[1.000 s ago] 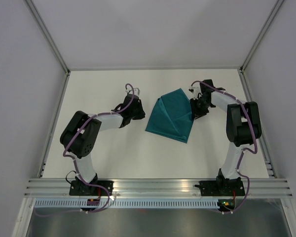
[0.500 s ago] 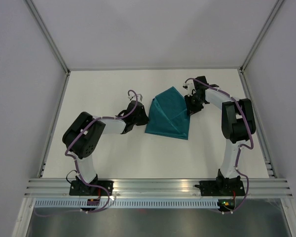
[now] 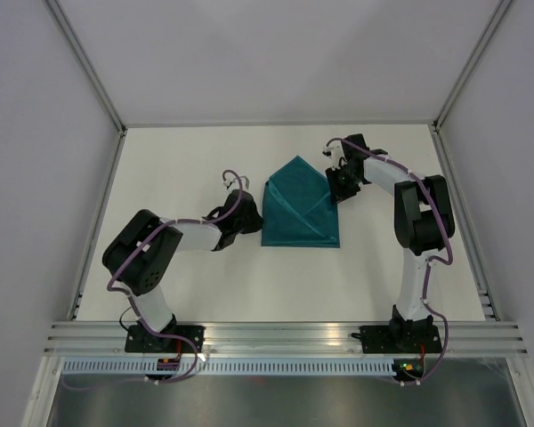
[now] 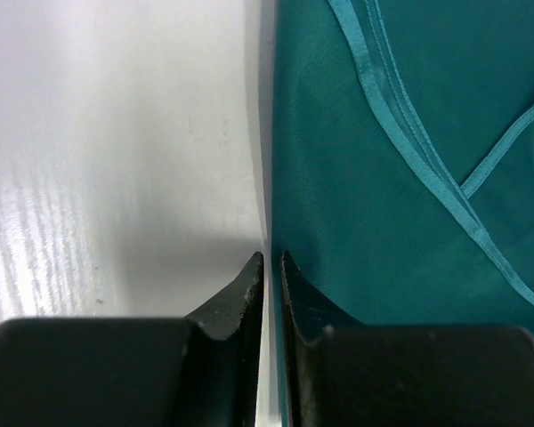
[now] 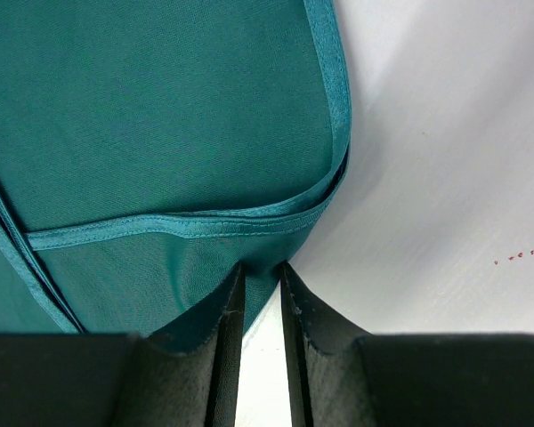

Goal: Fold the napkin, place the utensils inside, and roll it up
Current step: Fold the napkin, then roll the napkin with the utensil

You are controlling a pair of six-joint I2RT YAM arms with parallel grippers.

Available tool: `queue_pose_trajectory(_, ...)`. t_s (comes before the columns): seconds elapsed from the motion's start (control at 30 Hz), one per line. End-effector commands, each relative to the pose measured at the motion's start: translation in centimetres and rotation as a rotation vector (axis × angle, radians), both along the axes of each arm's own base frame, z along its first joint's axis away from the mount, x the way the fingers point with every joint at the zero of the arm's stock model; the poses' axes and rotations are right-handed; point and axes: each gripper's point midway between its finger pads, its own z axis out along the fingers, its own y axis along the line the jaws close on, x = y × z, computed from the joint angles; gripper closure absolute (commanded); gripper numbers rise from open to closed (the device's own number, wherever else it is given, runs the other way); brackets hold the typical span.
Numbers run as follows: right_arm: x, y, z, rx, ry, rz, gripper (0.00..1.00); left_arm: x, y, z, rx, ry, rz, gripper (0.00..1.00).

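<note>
The teal napkin (image 3: 300,212) lies folded on the white table (image 3: 178,160), pointed at the far end and straight along its near edge. My left gripper (image 3: 249,220) is low at its left edge. In the left wrist view the jaws (image 4: 269,258) are all but closed, with the napkin's (image 4: 409,178) edge running between them. My right gripper (image 3: 341,187) is at the napkin's right corner. In the right wrist view its jaws (image 5: 261,267) pinch the hemmed fold of the napkin (image 5: 160,116). The utensils are out of view.
Metal frame posts (image 3: 102,178) run along the table's left and right sides. An aluminium rail (image 3: 285,334) carrying both arm bases crosses the near edge. White walls enclose the back.
The napkin has turned from skewed to square with the table and shifted slightly left. The right gripper swung left and away with its corner. The left gripper moved in to the napkin's left edge.
</note>
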Motion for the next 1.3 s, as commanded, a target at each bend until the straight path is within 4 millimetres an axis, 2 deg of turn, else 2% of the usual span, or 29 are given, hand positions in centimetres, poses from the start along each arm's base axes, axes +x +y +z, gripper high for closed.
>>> queue_pose_trajectory(0.0, -0.3, -0.3, -0.5, -0.030, 0.014, -0.009, 0.71, -0.7, 1.6, -0.2, 0.041, 0.022, 0.060, 0.80)
queue_pose_trajectory(0.2, 0.3, -0.2, 4.0, -0.007, -0.092, 0.003, 0.64, 0.1, 2.7, 1.9, 0.053, -0.033, 0.086, 0.69)
queue_pose_trajectory(0.27, 0.6, -0.4, 6.3, 0.000, -0.145, 0.008, 0.58, 0.3, 3.0, 3.3, 0.051, -0.059, 0.084, 0.66)
queue_pose_trajectory(0.37, 0.7, -0.9, 9.1, -0.011, -0.224, 0.041, 0.55, 0.4, 3.5, 5.3, 0.051, -0.101, 0.084, 0.63)
queue_pose_trajectory(0.4, 0.4, -1.1, 9.3, -0.024, -0.241, 0.075, 0.54, 0.5, 3.7, 5.8, 0.052, -0.112, 0.082, 0.62)
queue_pose_trajectory(0.43, 0.1, -0.7, 10.8, 0.001, -0.277, 0.111, 0.53, 0.5, 3.9, 7.2, 0.038, -0.139, 0.083, 0.62)
queue_pose_trajectory(0.5, -0.8, -0.2, 12.1, 0.018, -0.324, 0.200, 0.52, 0.4, 4.3, 8.3, 0.036, -0.159, 0.082, 0.60)
queue_pose_trajectory(0.57, -1.7, 0.6, 12.5, 0.038, -0.340, 0.278, 0.50, 0.6, 5.0, 10.5, 0.009, -0.196, 0.095, 0.60)
queue_pose_trajectory(0.63, -3.1, 1.8, 12.7, 0.027, -0.363, 0.396, 0.50, 0.9, 5.7, 12.0, -0.031, -0.208, 0.097, 0.58)
queue_pose_trajectory(0.67, -3.7, 2.4, 12.7, 0.031, -0.369, 0.439, 0.50, 0.8, 5.8, 13.6, -0.062, -0.233, 0.095, 0.57)
queue_pose_trajectory(0.7, -4.6, 2.8, 12.0, 0.025, -0.358, 0.476, 0.50, 0.6, 5.8, 14.2, -0.084, -0.225, 0.079, 0.56)
queue_pose_trajectory(0.77, -6.1, 4.4, 12.0, 0.011, -0.387, 0.591, 0.50, 0.9, 6.3, 17.6, -0.129, -0.283, 0.084, 0.54)
queue_pose_trajectory(0.8, -7.2, 5.3, 11.4, 0.008, -0.386, 0.643, 0.50, 0.8, 6.3, 19.2, -0.137, -0.306, 0.076, 0.53)
queue_pose_trajectory(0.87, -7.9, 6.1, 10.8, -0.013, -0.407, 0.711, 0.50, 0.7, 6.5, 21.2, -0.145, -0.338, 0.074, 0.51)
queue_pose_trajectory(0.9, -9.2, 7.0, 10.0, -0.019, -0.400, 0.764, 0.50, 0.5, 6.5, 23.3, -0.164, -0.380, 0.064, 0.51)
queue_pose_trajectory(0.97, -10.0, 7.7, 9.3, -0.043, -0.419, 0.827, 0.50, 0.1, 6.6, 24.2, -0.160, -0.382, 0.052, 0.50)
queue_pose_trajectory(1.0, -11.2, 8.1, 8.3, -0.068, -0.409, 0.864, 0.50, -0.1, 6.6, 25.3, -0.163, -0.402, 0.044, 0.50)
queue_pose_trajectory(1.07, -11.7, 8.8, 7.5, -0.099, -0.433, 0.908, 0.50, -0.3, 6.8, 25.6, -0.152, -0.404, 0.040, 0.50)
queue_pose_trajectory(1.1, -12.9, 9.3, 6.6, -0.109, -0.426, 0.951, 0.50, -0.3, 6.9, 26.0, -0.141, -0.412, 0.038, 0.50)
queue_pose_trajectory(1.27, -13.7, 10.0, 5.0, -0.138, -0.437, 0.993, 0.47, -0.7, 7.3, 25.9, -0.120, -0.411, 0.036, 0.50)
